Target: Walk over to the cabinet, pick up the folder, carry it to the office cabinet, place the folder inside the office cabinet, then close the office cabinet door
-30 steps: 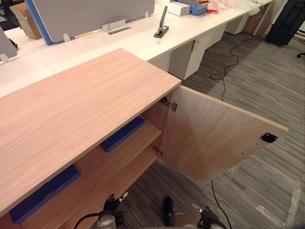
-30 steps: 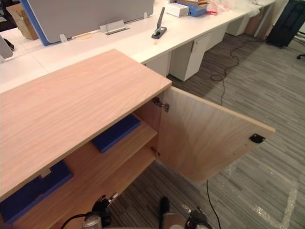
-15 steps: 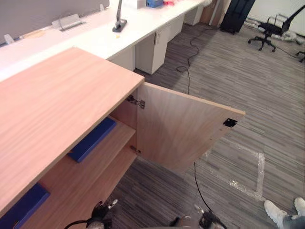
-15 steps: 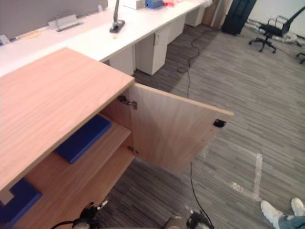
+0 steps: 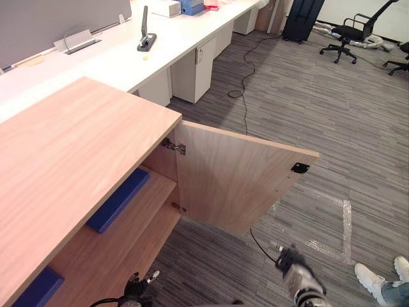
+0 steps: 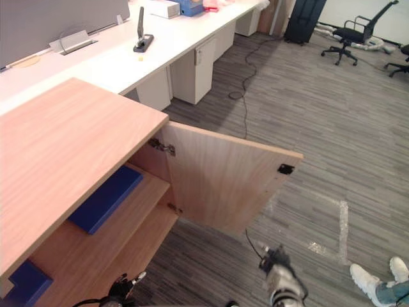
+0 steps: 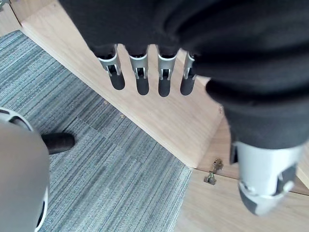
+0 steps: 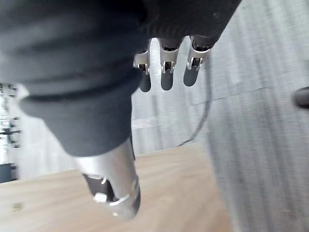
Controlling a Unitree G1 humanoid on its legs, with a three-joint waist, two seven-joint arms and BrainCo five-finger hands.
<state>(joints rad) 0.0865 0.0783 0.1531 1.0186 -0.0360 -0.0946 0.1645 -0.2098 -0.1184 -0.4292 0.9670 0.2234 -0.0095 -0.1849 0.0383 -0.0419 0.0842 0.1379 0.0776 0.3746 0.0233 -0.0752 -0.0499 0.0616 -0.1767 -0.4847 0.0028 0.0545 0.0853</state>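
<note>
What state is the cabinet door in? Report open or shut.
Open: the door stands angled out from the cabinet, exposing its hinge and shelf.

Blue folder (image 5: pixel 118 199) on cabinet shelf (image 5: pixel 161 183)

Office cabinet (image 5: pixel 77 147) at 9 o'clock. Cabinet door (image 5: pixel 236 182) at centre, hinged on cabinet's right front edge, standing open toward 3 o'clock. Folder (image 5: pixel 118 199) inside on upper shelf, near hinge side. Second folder (image 5: pixel 35 291) inside at 8 o'clock. Desk (image 5: pixel 121 61) behind cabinet, 10 to 12 o'clock; drawer pedestal (image 5: pixel 192 70) under it. Office chair (image 5: pixel 354 35) at 1 o'clock. Person's shoes (image 5: pixel 383 281) on carpet (image 5: pixel 332 115) at 4 o'clock. Right hand (image 5: pixel 297 275) at 5 o'clock, before door. Left hand (image 5: pixel 137 293) at 7 o'clock.
</note>
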